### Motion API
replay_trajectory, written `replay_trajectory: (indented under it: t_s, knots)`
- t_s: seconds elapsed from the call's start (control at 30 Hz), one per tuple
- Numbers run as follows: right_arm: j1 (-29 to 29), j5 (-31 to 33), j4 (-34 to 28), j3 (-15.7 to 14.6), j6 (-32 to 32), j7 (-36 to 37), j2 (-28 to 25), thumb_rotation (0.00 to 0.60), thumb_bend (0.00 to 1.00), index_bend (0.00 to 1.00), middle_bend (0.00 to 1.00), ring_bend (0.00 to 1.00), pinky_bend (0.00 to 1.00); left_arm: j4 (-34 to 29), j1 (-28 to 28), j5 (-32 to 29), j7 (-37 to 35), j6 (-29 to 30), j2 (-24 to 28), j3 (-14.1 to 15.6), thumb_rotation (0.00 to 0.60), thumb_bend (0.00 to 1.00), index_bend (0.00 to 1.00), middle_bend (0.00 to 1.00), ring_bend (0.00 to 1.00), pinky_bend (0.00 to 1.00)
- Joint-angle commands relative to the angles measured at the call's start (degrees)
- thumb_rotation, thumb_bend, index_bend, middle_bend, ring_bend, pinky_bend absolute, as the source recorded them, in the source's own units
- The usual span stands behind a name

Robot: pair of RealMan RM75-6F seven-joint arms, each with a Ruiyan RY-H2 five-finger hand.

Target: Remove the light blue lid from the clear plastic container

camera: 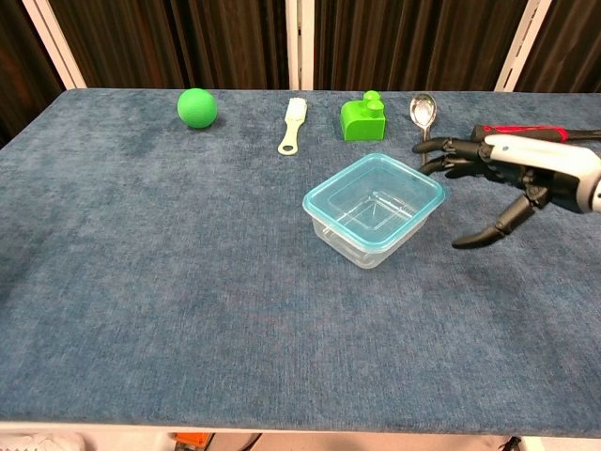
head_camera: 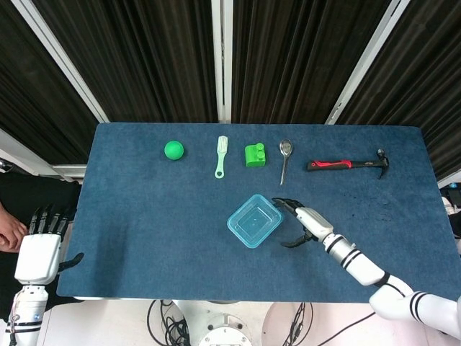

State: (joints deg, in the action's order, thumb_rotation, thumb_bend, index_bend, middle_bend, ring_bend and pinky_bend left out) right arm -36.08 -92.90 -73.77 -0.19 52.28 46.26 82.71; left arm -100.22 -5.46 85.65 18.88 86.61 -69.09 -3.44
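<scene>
- Blue carpeted counter point(head_camera: 144, 231), seen from above and from chest height, dark slatted curtains behind.
- Near the middle, slightly toward the front: clear plastic container point(head_camera: 253, 220) point(camera: 374, 210), square, turned diagonally, light blue lid point(camera: 349, 185) seated on its rim.
- Right robot hand point(head_camera: 299, 218) point(camera: 498, 174) just to the right of the container, fingers spread apart and curved toward it, thumb hanging below; empty, fingertips point(camera: 423, 147) close beside the lid's right corner, contact impossible to tell.
- Left robot hand point(head_camera: 39, 241) off the front left edge of the counter, fingers straight, slightly apart, holding nothing; visible only from the head view.
- Along the far side, left to right: green ball point(head_camera: 173, 149) point(camera: 197, 107), pale green brush point(head_camera: 221, 156) point(camera: 293, 125), bright green toy block point(head_camera: 254, 154) point(camera: 362, 118), metal spoon point(head_camera: 285, 157) point(camera: 423, 112), hammer point(head_camera: 349, 163) point(camera: 526, 132) with red and black handle.
- Spoon and hammer handle just behind the right robot hand in the chest view.
- No readable brands, labels or writing on any item.
</scene>
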Motion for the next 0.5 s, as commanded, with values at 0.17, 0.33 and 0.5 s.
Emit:
replay_trajectory:
  t_s: [0.17, 0.33, 0.5]
  knots:
    - [3.2, -3.3, -7.9, -4.8, 5.1, -2.6, -3.3, 0.600, 0.05, 0.00, 0.15, 0.00, 0.00, 0.3, -0.4, 0.2, -0.2, -0.3, 0.0, 0.0, 0.600, 0.00, 0.15, 0.12, 0.00, 0.02]
    - [3.0, -6.3, -11.1, -6.4, 6.7, -4.5, -3.4, 0.600, 0.05, 0.00, 0.15, 0.00, 0.00, 0.5, -1.0, 0.6, -0.4, -0.8, -0.1, -0.2, 0.600, 0.00, 0.15, 0.12, 0.00, 0.02]
    - [1.1, -7.9, -12.5, -7.1, 5.5, -5.6, -2.7, 0.600, 0.05, 0.00, 0.15, 0.00, 0.00, 0.6, -1.3, 1.0, -0.4, -1.1, -0.1, 0.0, 0.600, 0.00, 0.15, 0.12, 0.00, 0.02]
